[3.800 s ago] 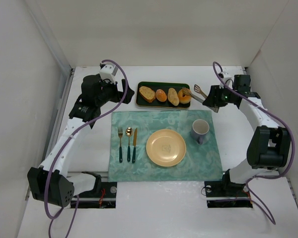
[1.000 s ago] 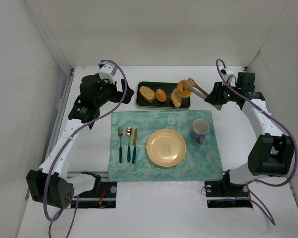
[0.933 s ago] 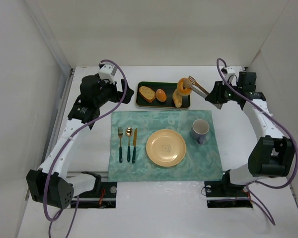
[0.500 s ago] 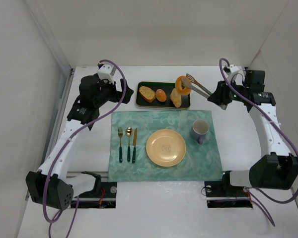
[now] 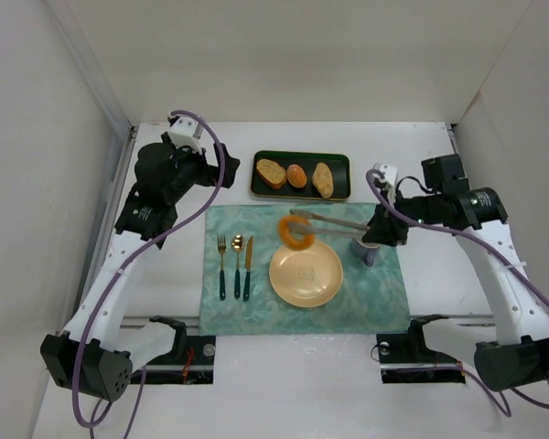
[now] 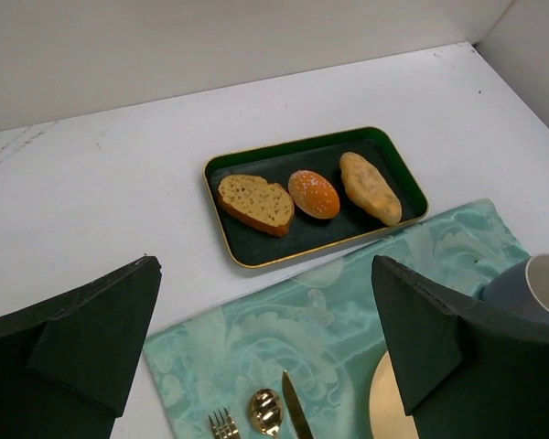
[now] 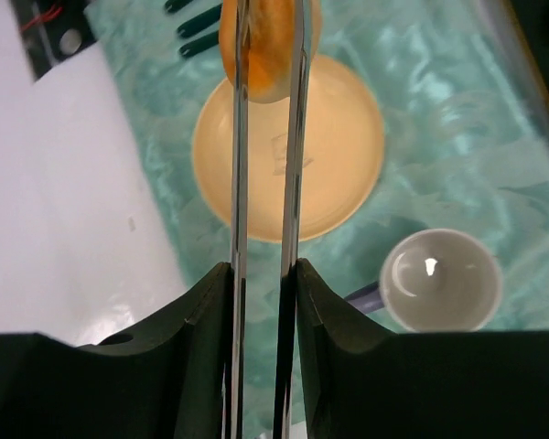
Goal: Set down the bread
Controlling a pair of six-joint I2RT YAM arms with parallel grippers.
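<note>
The bread (image 5: 296, 232), a golden ring with a centre hole, hangs pinched between the tips of metal tongs (image 5: 334, 221) just above the far left rim of the yellow plate (image 5: 305, 273). My right gripper (image 5: 377, 230) is shut on the tongs' handles. In the right wrist view the bread (image 7: 267, 46) sits at the top between the two tong arms (image 7: 238, 183), with the plate (image 7: 339, 155) below it and my right gripper (image 7: 263, 274) clamping the arms. My left gripper (image 6: 265, 265) is open and holds nothing, raised over the mat's far left corner.
A dark green tray (image 5: 341, 165) at the back holds a toasted slice and two oval rolls. A grey mug (image 7: 439, 279) stands right of the plate, under my right wrist. A fork, spoon and knife (image 5: 235, 265) lie on the teal mat left of the plate.
My right arm has swung from the tray toward the near left, carrying the bread in the tongs to the plate's far rim. The left arm rose back slightly.
</note>
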